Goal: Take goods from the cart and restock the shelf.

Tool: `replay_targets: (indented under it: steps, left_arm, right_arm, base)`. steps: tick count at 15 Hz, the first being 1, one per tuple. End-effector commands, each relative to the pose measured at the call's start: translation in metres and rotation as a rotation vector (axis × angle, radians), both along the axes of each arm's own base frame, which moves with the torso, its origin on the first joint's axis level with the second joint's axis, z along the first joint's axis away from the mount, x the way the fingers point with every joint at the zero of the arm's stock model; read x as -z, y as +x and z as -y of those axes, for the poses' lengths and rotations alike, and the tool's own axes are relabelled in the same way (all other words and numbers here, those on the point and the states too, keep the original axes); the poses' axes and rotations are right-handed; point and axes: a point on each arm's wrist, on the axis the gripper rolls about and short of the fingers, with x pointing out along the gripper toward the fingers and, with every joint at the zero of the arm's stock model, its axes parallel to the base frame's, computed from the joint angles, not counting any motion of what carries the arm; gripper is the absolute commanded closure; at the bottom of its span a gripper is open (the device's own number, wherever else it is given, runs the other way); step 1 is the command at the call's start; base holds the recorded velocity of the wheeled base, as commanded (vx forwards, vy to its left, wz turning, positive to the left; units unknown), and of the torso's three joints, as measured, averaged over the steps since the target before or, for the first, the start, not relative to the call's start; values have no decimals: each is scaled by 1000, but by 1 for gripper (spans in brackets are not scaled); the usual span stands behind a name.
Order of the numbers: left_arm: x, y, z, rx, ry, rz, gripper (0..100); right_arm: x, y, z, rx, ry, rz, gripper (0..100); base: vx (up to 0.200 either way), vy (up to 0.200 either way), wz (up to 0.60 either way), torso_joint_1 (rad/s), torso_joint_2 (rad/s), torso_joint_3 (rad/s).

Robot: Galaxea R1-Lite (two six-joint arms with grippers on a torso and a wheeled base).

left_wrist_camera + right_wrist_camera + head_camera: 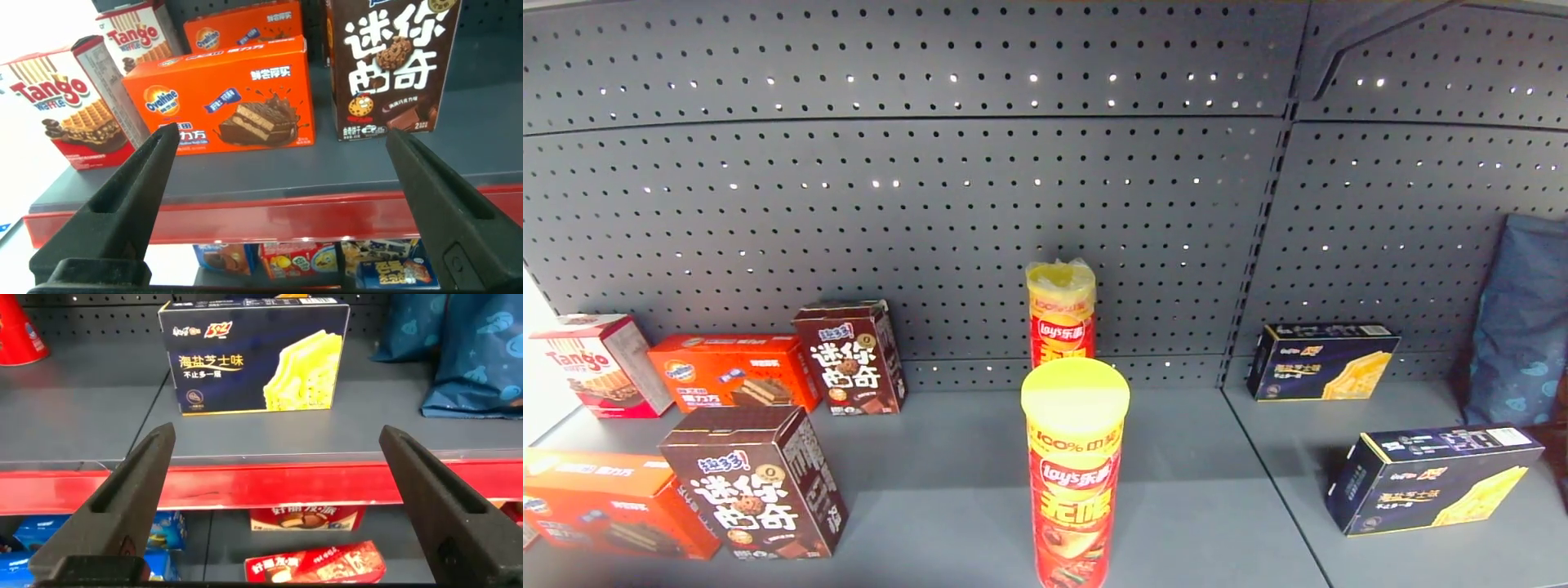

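Since both grippers hang bare before the shelf [1217, 490], we judge this a pause between placements: a fresh item has to be fetched from the cart. The left gripper [279, 139] holds its fingers [114, 212] spread wide with nothing between them, just short of the shelf's red front lip [270, 214]. The right gripper [276, 431] is equally wide and empty.

In the head view, a chip tube [1075, 474] stands upright at bottom centre. A brown biscuit box [756, 482] sits at lower left and a navy box [1429, 478] at lower right. Farther back come a second tube [1061, 314] and the pegboard wall [931, 204].

The bare stretch between tube and navy box looks to us like room for stock. Next we should turn to the cart and close on one package.
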Motion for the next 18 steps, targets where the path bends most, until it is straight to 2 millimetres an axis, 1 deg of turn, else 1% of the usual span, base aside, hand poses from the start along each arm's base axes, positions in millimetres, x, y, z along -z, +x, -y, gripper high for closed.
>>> replay_targets:
  steps: [1,5,7,8,9,10,11,12,13,15,16,17,18]
  left_arm:
    - [0,0,0,8,-17,2,0]
    - [0,1,0,5,-17,-9,0]
    - [0,6,6,30,10,-86,0]
    - [1,13,15,197,-26,-138,0]
    - [2,15,19,300,-39,-166,0]
    - [6,15,21,358,-47,-224,0]
    - [7,14,21,365,-51,-251,0]
    - [7,16,22,330,-85,-272,0]
    - [7,17,21,230,-111,-283,0]
    - [7,16,20,74,-132,-261,0]
    - [8,7,23,126,-132,-136,0]
    - [9,1,23,194,-112,-52,0]
    - [10,0,22,214,-101,-28,0]
  right_arm:
    - [0,-1,0,-2,0,9,0]
    - [0,-1,0,-2,0,9,0]
    - [0,-1,0,-2,0,9,0]
    - [0,-1,0,-3,0,7,0]
    - [0,-1,0,-2,0,7,0]
    - [0,-1,0,0,0,9,0]
    - [0,-1,0,-2,0,9,0]
    - [0,-1,0,-2,0,7,0]
    - [0,-1,0,-2,0,9,0]
    - [0,-1,0,-2,0,7,0]
    - [0,-1,0,-2,0,9,0]
    - [0,-1,0,-2,0,9,0]
    - [0,-1,0,-2,0,7,0]
  base:
    - [0,0,0,0,0,0]
    - [0,0,0,0,0,0]
    - [0,0,0,0,0,0]
    - [0,0,0,0,0,0]
    - [0,0,0,0,0,0]
    - [0,0,0,0,0,0]
    - [0,0,0,0,0,0]
    - [0,0,0,0,0,0]
    - [0,0,0,0,0,0]
    - [0,0,0,0,0,0]
    - [0,0,0,0,0,0]
    - [0,0,0,0,0,0]
    - [0,0,0,0,0,0]
